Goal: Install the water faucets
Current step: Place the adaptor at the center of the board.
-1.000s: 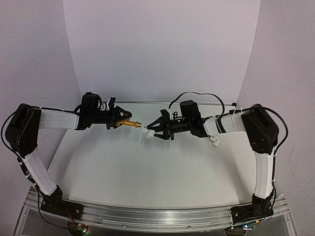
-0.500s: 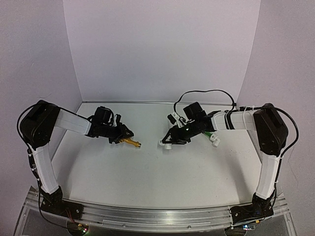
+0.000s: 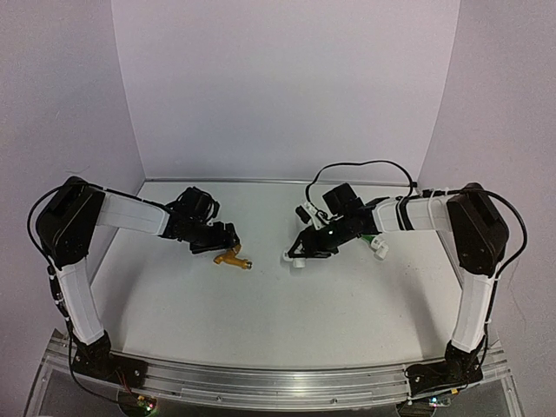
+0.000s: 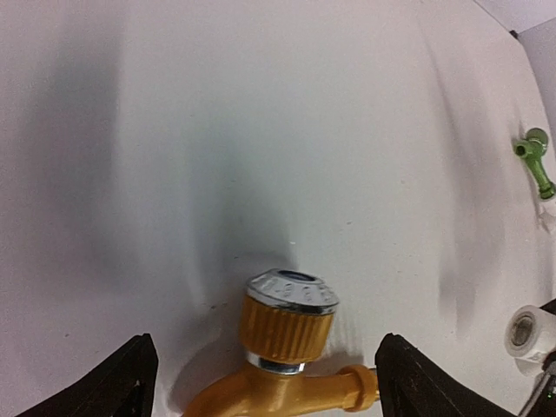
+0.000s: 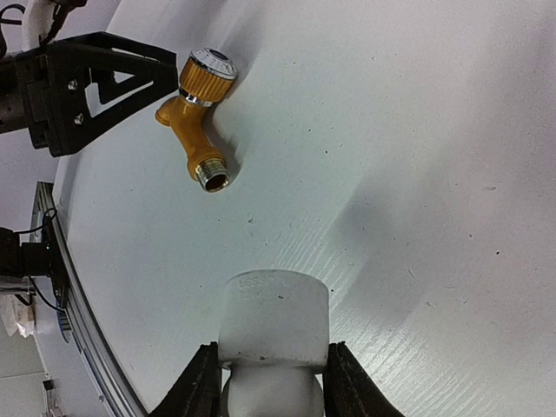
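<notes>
Left gripper [image 4: 263,346] splayed over orange faucet [image 4: 287,323]; right gripper [image 5: 271,382] clamping white fitting [image 5: 274,317].

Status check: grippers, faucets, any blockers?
Left gripper open over orange faucet, which lies loose on table. Right gripper shut on white pipe fitting. Green faucet off to the side; nothing blocking.

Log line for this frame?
left end effector: open, orange faucet on table between jaws | right end effector: shut on white fitting | green faucet: on table

Both arms low and inward, left tool [image 3: 226,243] wide apart, right tool [image 3: 298,254] tight on a white fitting [image 5: 274,321].
</notes>
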Available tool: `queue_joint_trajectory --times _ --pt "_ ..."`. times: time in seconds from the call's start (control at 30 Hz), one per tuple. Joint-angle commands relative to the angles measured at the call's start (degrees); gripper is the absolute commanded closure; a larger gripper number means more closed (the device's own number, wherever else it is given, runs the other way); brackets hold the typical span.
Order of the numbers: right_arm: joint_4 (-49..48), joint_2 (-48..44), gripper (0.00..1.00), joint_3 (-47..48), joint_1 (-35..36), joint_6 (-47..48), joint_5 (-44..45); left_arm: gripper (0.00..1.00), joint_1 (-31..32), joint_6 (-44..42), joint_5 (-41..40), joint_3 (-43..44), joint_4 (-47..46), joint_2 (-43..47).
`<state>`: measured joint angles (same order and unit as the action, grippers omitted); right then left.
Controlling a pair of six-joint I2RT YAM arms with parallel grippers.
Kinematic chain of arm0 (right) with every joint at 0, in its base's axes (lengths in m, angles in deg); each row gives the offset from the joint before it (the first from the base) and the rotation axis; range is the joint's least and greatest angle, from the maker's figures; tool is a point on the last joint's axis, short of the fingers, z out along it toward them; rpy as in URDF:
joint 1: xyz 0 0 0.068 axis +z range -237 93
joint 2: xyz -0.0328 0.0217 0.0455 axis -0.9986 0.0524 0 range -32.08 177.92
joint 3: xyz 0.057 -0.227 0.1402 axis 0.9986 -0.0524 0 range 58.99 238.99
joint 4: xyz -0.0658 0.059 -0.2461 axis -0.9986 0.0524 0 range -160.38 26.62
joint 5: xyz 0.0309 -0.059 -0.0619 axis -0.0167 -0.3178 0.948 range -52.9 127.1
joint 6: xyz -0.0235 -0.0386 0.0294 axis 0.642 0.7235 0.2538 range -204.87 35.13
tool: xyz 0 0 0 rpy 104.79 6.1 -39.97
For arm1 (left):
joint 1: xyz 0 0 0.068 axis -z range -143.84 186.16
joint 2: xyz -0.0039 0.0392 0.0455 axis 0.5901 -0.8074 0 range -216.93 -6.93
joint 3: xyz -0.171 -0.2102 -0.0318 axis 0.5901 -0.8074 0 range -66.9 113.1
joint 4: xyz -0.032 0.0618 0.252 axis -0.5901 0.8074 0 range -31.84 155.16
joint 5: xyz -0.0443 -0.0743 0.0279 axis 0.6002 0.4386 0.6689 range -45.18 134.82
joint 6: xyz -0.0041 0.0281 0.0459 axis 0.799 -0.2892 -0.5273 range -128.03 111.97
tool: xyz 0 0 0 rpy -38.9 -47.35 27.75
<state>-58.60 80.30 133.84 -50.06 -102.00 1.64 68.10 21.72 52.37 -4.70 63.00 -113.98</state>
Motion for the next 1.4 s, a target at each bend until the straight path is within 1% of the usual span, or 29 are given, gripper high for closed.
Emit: queue_joint_trajectory --times 0.0,0.1,0.3,0.37,0.47,0.53,0.6,0.7,0.77,0.8,0.87,1.0,1.03,1.13,1.23,1.3,1.37 --pt "-0.8 -2.7 1.00 0.6 0.4 0.7 0.8 0.08 2.2 -1.2 -9.9 2.9 6.5 2.9" --pt "-0.8 -2.4 1.00 1.1 0.6 0.4 0.5 0.08 4.0 -1.4 -12.3 8.1 11.6 -0.4" --pt "-0.6 -2.0 1.00 1.7 1.1 -0.6 0.8 0.12 6.8 -1.8 -13.7 9.7 12.3 -2.8" --pt "0.4 -1.8 1.00 2.2 1.2 -1.0 1.6 0.15 6.9 -1.8 -14.0 10.3 12.9 -3.8" --pt "2.9 -2.3 1.00 2.2 2.1 0.7 5.9 0.21 7.3 -2.1 -14.8 11.8 14.0 -6.0" --pt "5.7 -1.7 1.00 3.3 2.9 2.7 10.0 0.28 7.9 -2.7 -15.8 13.4 15.1 -7.8" --pt "13.5 0.2 1.00 6.5 3.4 4.2 15.1 0.36 8.6 -3.0 -17.0 15.2 17.2 -9.8" --pt "28.2 4.7 0.98 14.9 4.6 5.5 23.8 0.41 10.0 -3.3 -20.5 16.9 20.0 -11.0" --pt "35.1 6.1 0.99 17.9 5.4 5.4 26.0 0.47 10.3 -3.1 -22.2 16.8 20.8 -11.0" --pt "37.2 6.3 0.99 18.6 5.6 4.9 25.8 0.48 10.4 -3.2 -22.5 16.8 21.0 -10.9" --pt "42.6 7.4 1.00 20.7 6.1 4.6 25.1 0.48 10.3 -3.6 -23.0 16.8 21.5 -11.0" --pt "52.8 9.3 1.00 22.8 7.4 4.1 26.8 0.45 10.4 -4.3 -23.1 17.0 22.1 -11.5" --pt "54.5 9.4 1.00 22.7 7.7 4.1 26.8 0.45 10.4 -4.3 -23.1 16.9 22.2 -11.5" --pt "55.5 8.7 0.99 21.5 8.0 4.0 24.6 0.38 10.4 -4.9 -23.0 16.6 22.2 -11.8" --pt "55.9 10.2 0.91 21.2 8.0 4.3 22.8 0.36 10.5 -5.4 -23.0 16.4 22.4 -12.0" --pt "56.1 12.1 0.87 21.6 8.0 4.5 22.9 0.36 10.5 -5.5 -22.8 16.1 22.4 -12.1" --pt "56.1 13.4 0.80 21.6 8.1 4.4 23.9 0.35 10.4 -5.5 -22.7 15.9 22.6 -12.1"
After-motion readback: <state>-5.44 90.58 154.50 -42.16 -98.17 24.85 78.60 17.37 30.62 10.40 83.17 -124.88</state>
